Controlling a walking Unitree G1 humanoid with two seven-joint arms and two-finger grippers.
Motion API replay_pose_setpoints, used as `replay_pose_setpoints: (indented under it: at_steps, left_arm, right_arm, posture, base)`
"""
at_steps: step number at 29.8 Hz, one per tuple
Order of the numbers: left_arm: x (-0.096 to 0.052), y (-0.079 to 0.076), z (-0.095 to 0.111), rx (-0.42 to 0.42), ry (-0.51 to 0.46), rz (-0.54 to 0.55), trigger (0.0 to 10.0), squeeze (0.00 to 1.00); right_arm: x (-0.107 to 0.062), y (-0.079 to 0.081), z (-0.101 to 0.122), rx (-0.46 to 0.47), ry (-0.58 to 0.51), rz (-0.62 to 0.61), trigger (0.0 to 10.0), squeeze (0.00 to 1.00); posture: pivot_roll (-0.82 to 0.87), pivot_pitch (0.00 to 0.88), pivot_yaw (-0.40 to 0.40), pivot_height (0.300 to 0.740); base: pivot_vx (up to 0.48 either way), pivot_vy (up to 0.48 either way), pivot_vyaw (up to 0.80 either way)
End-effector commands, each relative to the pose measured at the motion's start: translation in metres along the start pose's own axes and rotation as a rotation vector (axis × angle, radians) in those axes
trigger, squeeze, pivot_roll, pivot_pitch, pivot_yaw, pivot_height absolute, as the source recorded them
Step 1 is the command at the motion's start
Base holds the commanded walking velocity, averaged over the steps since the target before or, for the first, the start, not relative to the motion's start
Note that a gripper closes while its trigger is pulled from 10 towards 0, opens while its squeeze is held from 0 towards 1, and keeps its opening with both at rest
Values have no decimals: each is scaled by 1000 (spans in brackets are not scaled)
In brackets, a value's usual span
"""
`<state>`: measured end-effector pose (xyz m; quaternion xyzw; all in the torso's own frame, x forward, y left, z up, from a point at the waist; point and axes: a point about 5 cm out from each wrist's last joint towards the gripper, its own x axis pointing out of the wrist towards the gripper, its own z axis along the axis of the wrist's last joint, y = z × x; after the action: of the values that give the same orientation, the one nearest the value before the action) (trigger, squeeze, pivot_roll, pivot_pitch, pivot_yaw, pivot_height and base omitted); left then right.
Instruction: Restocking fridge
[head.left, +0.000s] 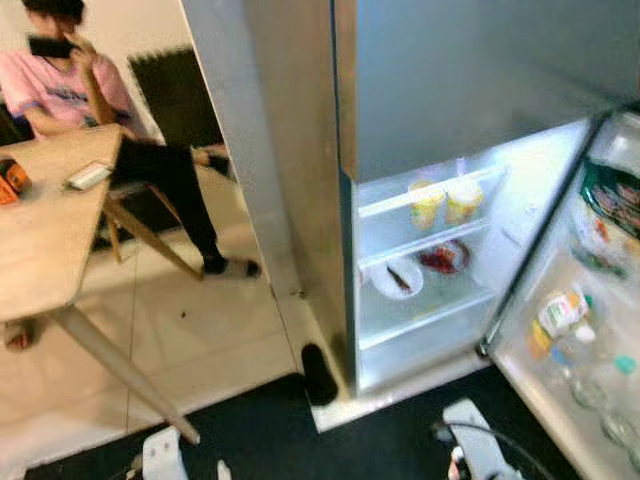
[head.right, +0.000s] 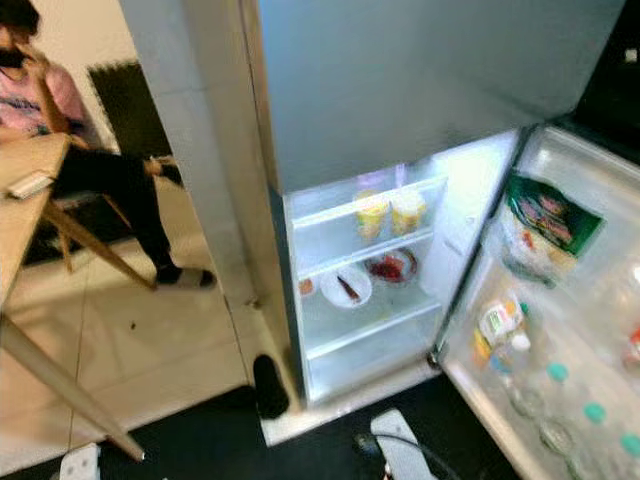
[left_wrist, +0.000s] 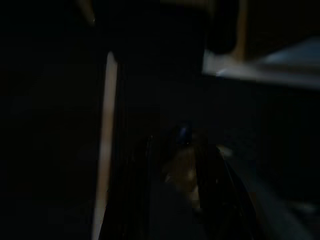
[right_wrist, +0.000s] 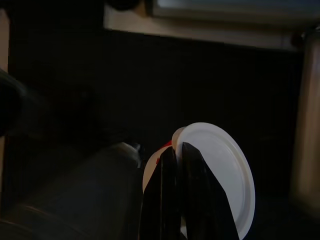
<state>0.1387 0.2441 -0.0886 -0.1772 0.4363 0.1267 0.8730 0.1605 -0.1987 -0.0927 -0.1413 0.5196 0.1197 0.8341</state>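
The fridge (head.left: 350, 250) stands with its lower door (head.left: 580, 400) swung wide and the inside lit. Two yellow cups (head.left: 443, 201) sit on its upper shelf. Below them are a white plate (head.left: 397, 278) with a dark bit of food and a dish of red food (head.left: 445, 257). My right gripper (right_wrist: 175, 150) hangs low over the dark floor, shut on a white cup with a round lid (right_wrist: 225, 175). My left gripper (left_wrist: 182, 170) hangs in deep shade. Both silver forearms (head.left: 480, 445) poke in at the lower edge of the eye views.
The door shelves hold a green bag (head.left: 612, 200), a small bottle (head.left: 560, 312) and clear bottles (head.left: 600, 390). A person (head.left: 70, 90) sits at a wooden table (head.left: 50, 240) on the left. A black shoe (head.left: 318, 373) lies by the fridge's corner.
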Motion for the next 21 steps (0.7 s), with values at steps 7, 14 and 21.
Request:
replay_pose_setpoints:
  at_steps: [7,14,21]
  left_arm:
    - [-1,-2,-12,-14,42,-9,10000,0]
    - [-1,-3,-13,-21,44,-14,10000,0]
    - [-2,-2,-13,-24,45,-12,10000,0]
  right_arm:
    - [0,1,-3,-6,6,-3,10000,0]
    - [0,0,-3,-15,8,-7,10000,0]
    - [0,0,-3,-22,9,-11,10000,0]
  posture:
    - [-17,0,28,740]
    - [-14,0,26,740]
    - [-15,0,23,740]
  base:
    - [0,0,788]
    - [0,0,788]
    - [0,0,788]
